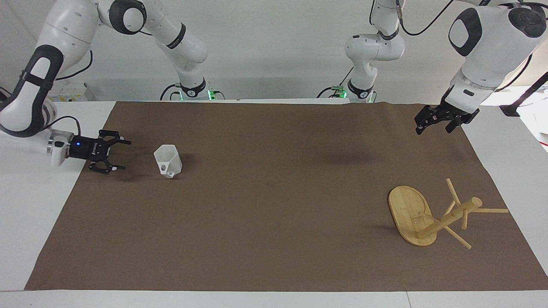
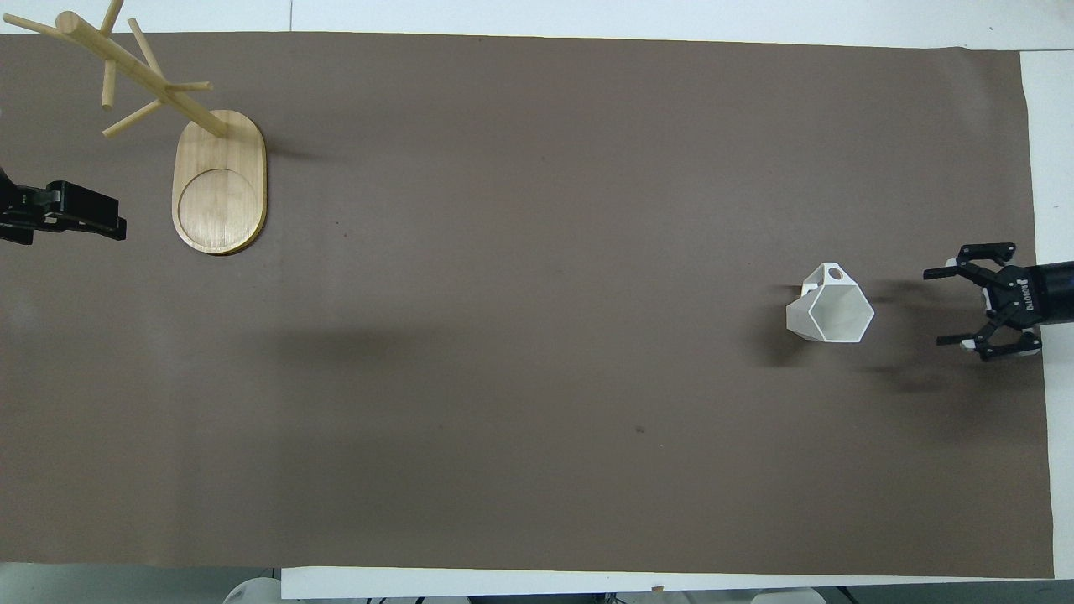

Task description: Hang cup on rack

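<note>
Right end effector beside the cup, fingers spread, nothing held.

Facing view: the right end effector [image 1: 119, 154] lies level just above the brown mat [image 1: 274, 256], pointing at the cup [image 1: 168, 161], which stands near but apart from it at the right arm's end of the table [image 1: 25, 205]. The left end effector [image 1: 433, 124] hangs over the mat's other end; it is wide open. The rack [image 1: 432, 218] stands there.

Overhead view: the right end effector [image 2: 940, 306] is wide open and empty beside the cup [image 2: 831, 304]; the rack [image 2: 210, 168] is well apart, near the left end effector [image 2: 117, 226].
</note>
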